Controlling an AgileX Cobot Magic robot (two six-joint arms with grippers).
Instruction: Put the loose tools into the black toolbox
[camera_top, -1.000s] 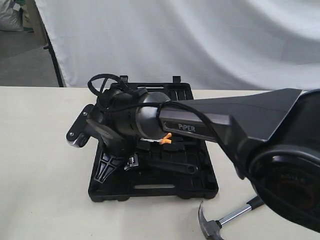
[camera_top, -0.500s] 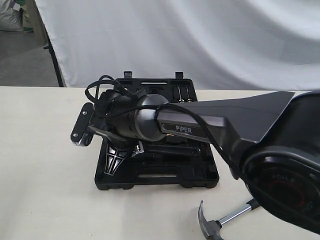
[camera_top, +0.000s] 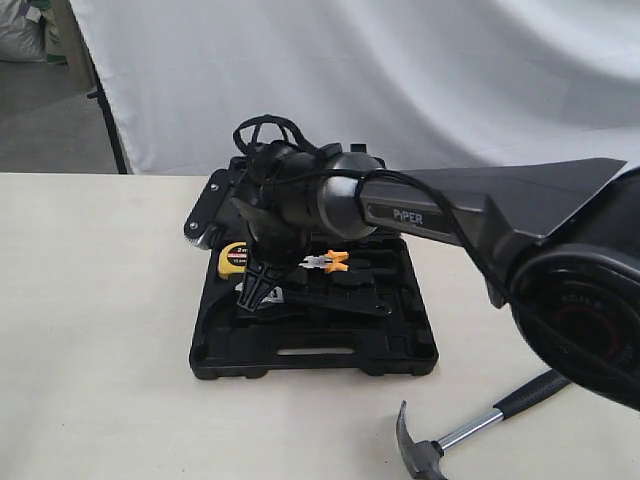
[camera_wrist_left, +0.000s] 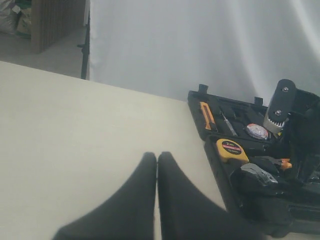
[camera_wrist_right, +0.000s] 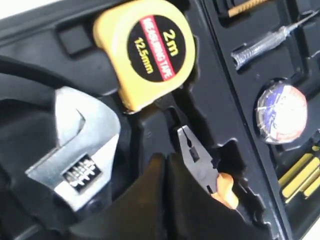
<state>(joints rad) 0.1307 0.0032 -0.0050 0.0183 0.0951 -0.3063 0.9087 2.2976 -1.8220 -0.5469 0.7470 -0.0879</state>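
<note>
The black toolbox (camera_top: 400, 358) lies open mid-table. My right gripper (camera_top: 262, 292) hangs over its left part, fingers shut together with nothing between them. In the right wrist view this gripper (camera_wrist_right: 165, 161) sits just above a moulded recess, beside the silver adjustable wrench (camera_wrist_right: 80, 150), which lies in the toolbox (camera_wrist_right: 220, 100). The wrench (camera_top: 335, 306) rests flat across the case. The tape roll (camera_wrist_right: 282, 112) sits in its recess. The claw hammer (camera_top: 440, 448) lies on the table by the front right edge. My left gripper (camera_wrist_left: 157, 157) is shut and empty over bare table, left of the toolbox (camera_wrist_left: 212, 150).
A yellow tape measure (camera_top: 233, 260) and orange-handled pliers (camera_top: 326, 263) sit in the case next to my right gripper. A test screwdriver (camera_wrist_right: 262, 41) lies in a slot further in. White cloth hangs behind the table. Bare tabletop stretches left of the case.
My right gripper has risen and swung from the case's front left toward its middle, and its fingers have closed. The wrench stays lying in the toolbox. The hammer has not moved.
</note>
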